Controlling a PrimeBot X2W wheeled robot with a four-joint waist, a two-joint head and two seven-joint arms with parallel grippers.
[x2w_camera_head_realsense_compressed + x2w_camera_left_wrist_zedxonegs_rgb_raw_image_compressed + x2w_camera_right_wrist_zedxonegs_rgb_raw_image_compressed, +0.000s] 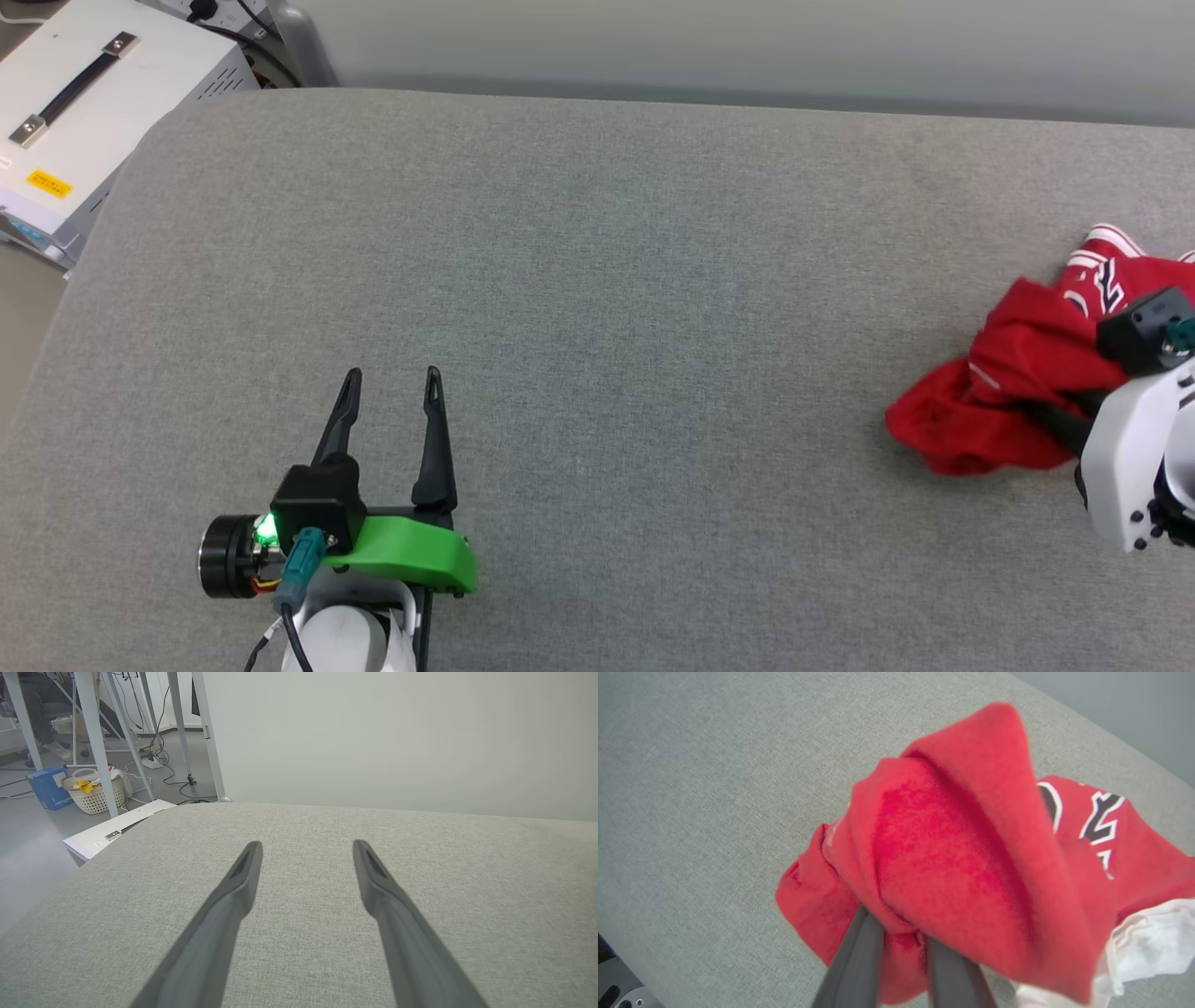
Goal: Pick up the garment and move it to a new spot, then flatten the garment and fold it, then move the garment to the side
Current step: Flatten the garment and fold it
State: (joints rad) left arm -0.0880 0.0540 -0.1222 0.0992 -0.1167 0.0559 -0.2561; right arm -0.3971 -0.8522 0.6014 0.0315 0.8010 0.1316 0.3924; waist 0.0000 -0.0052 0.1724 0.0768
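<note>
The garment (1013, 378) is a crumpled red jersey T-shirt with dark-and-white lettering, lying bunched at the right edge of the grey table (597, 280). My right gripper (1060, 420) reaches into the heap from the right, and its fingers are partly buried in cloth. In the right wrist view the garment (952, 858) drapes over both fingers (857, 961), which stand close together with red fabric pinched between them; a white sleeve (1148, 942) hangs at the lower right. My left gripper (392, 383) hovers open over bare table at the lower left, and its fingers (233, 896) are spread wide with nothing between them.
A white equipment case (84, 112) with a black handle stands off the table's far left corner. Past the table's far left edge are metal table legs (98, 737), cables, a wicker basket (96, 793) and a blue box (49, 786) on the floor. A pale wall rises behind the table.
</note>
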